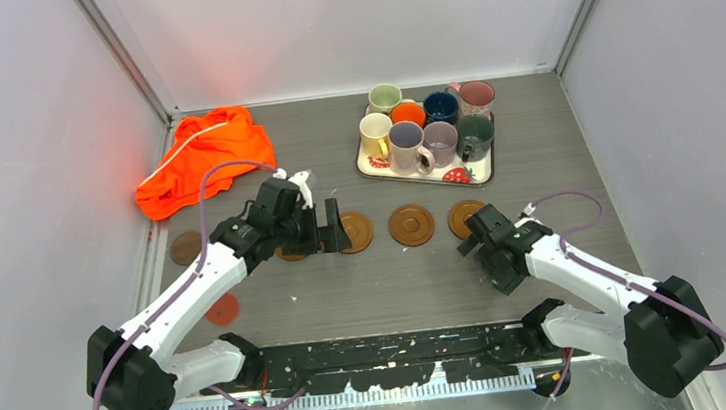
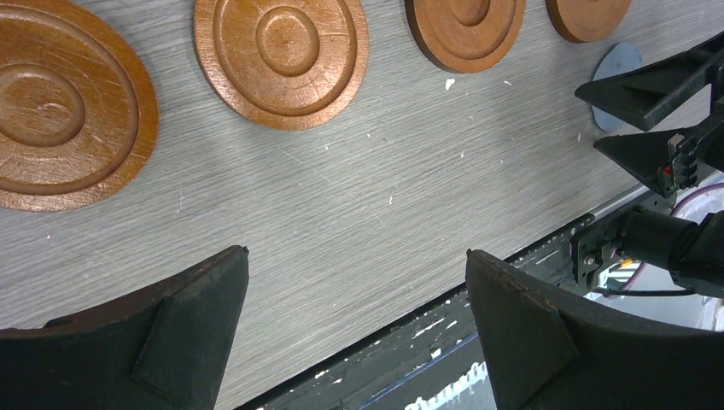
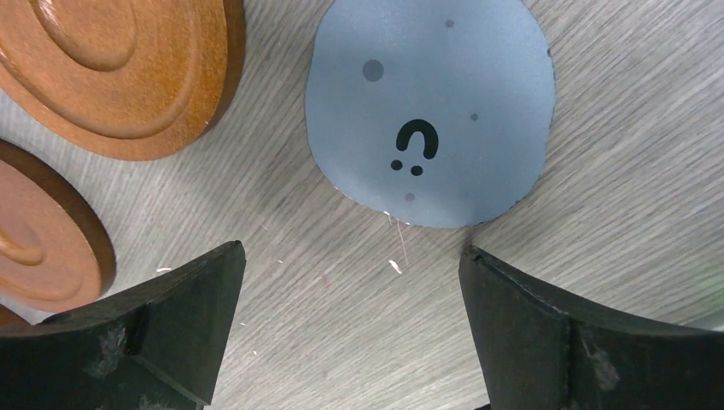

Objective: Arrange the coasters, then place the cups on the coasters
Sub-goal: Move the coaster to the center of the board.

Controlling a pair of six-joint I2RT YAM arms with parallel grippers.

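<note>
My right fingers [image 3: 145, 342] hang spread and empty over the thin light-blue coaster [image 3: 427, 111], flat on the counter [image 3: 282, 248] just right of the wooden coasters [image 3: 111, 68]; my left fingers [image 2: 128, 342] are spread too. The mugs [image 1: 405, 144] sit on the far tray [image 1: 368, 169]. So thin a disc may slide instead of lifting.

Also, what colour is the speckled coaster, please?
The coaster is light blue, clearest in the right wrist view.

Grey wood-grain tabletop [image 1: 554, 146]; pale plain walls [image 1: 351, 15] on three sides; metal corner posts [image 1: 120, 48]; reddish glow [image 1: 231, 77] on back wall.
</note>
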